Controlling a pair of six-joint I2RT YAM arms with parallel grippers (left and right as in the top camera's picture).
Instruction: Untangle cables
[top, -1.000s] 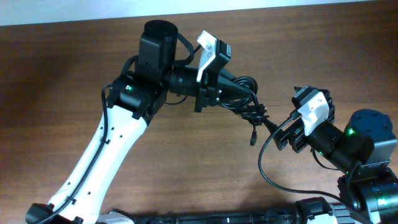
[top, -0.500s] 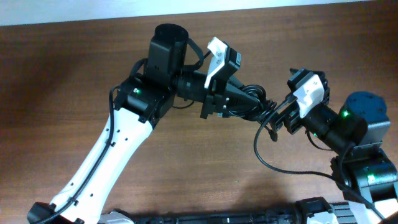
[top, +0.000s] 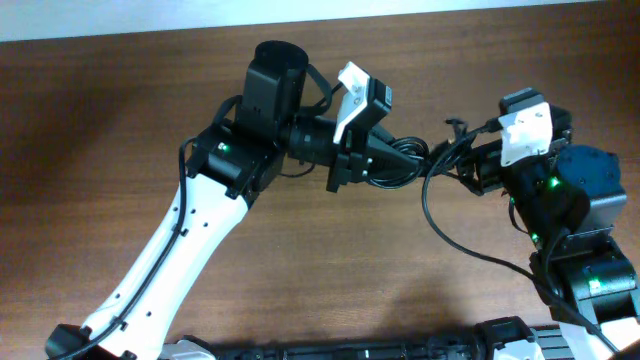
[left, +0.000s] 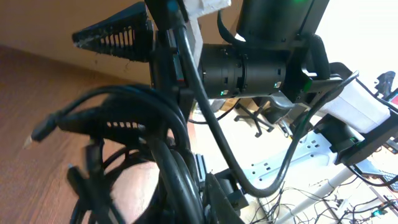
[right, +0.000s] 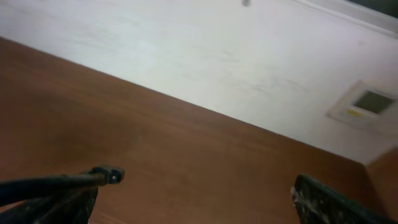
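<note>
Black tangled bundle of cables (top: 398, 166) hangs above the brown wooden table (top: 120, 120), between the two arms. No writing can be read on it. A small white wall panel (right: 367, 102) carries a yellowish mark, but it is too small to read.

The bundle is at the left gripper (top: 405, 155). In the left wrist view the loops (left: 149, 143) hang below and in front of the ribbed finger (left: 115, 121). The jaws of the left gripper (left: 71, 78) are nearly closed, with the cables held between them. One thin cable end with a small plug (left: 40, 130) sticks out to the side.

The right gripper (top: 462, 160) is just beside the bundle, on its right. In the right wrist view its jaws (right: 196, 190) are spread wide, and a thin black cable tip (right: 107, 174) lies along one finger (right: 56, 202). It is not clear if this tip touches the finger.

The lower part of the bundle is cut off in the left wrist view, and the single cables inside the knot cannot be told apart
</note>
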